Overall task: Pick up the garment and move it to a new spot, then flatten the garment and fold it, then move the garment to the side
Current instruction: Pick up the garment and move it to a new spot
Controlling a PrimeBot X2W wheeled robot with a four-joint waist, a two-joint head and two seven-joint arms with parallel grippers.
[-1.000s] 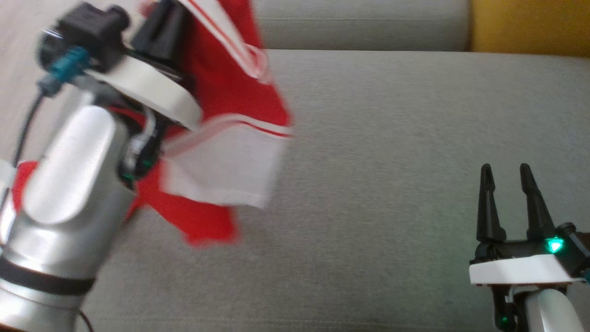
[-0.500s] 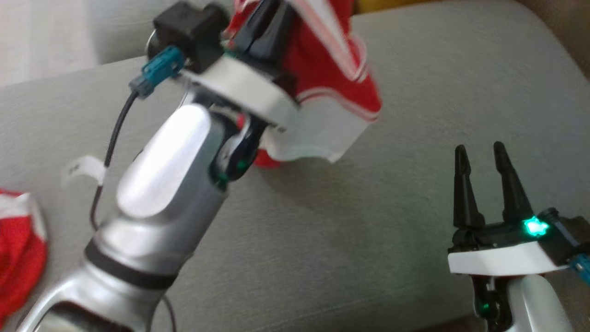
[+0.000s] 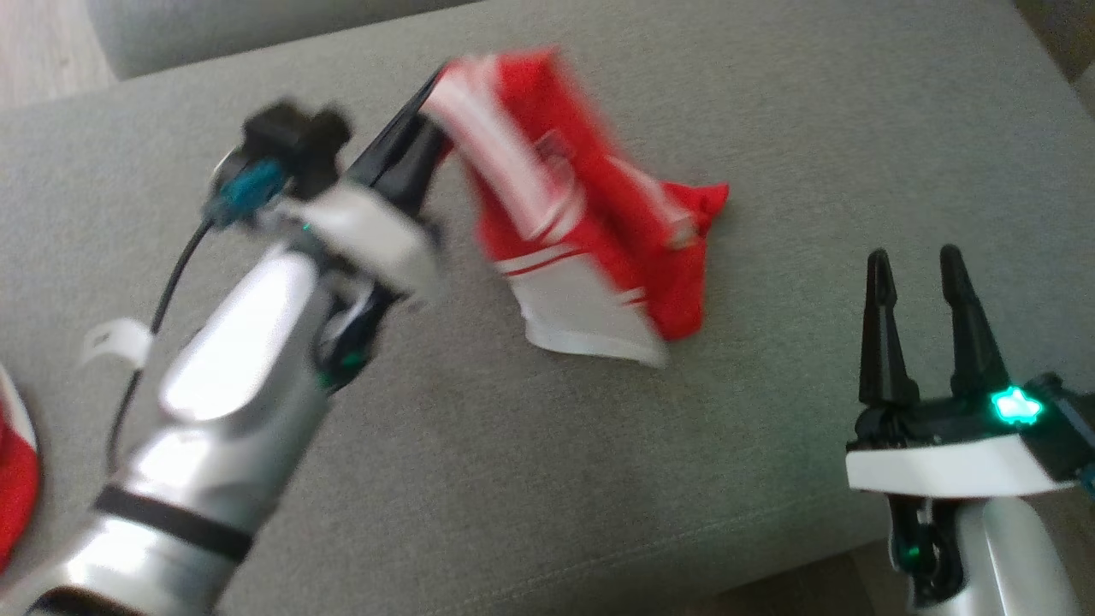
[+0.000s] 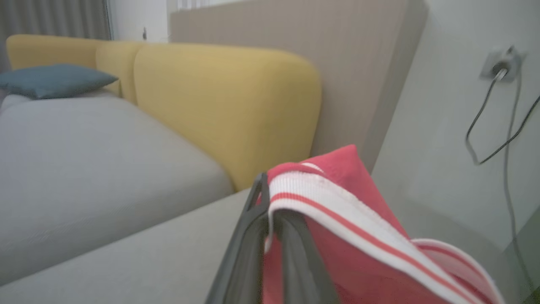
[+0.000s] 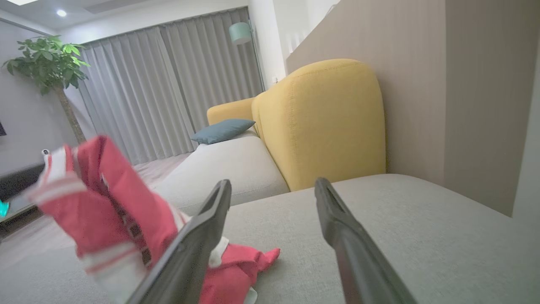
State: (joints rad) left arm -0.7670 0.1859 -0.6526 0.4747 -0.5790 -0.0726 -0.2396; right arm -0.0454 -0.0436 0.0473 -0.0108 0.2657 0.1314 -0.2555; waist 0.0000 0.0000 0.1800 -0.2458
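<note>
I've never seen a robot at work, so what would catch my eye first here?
The red and white garment stands out against the grey sofa cushion: the left gripper is shut on its striped edge and holds it up, its lower end touching the cushion. At the head view's lower right the right gripper stands open and empty. Behind, the yellow sofa back is bright in both wrist views.

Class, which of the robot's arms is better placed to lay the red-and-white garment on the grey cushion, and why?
Left, probably. The left gripper is shut on the striped edge of the garment above the cushion; the right gripper stands open, off to the side.
</note>
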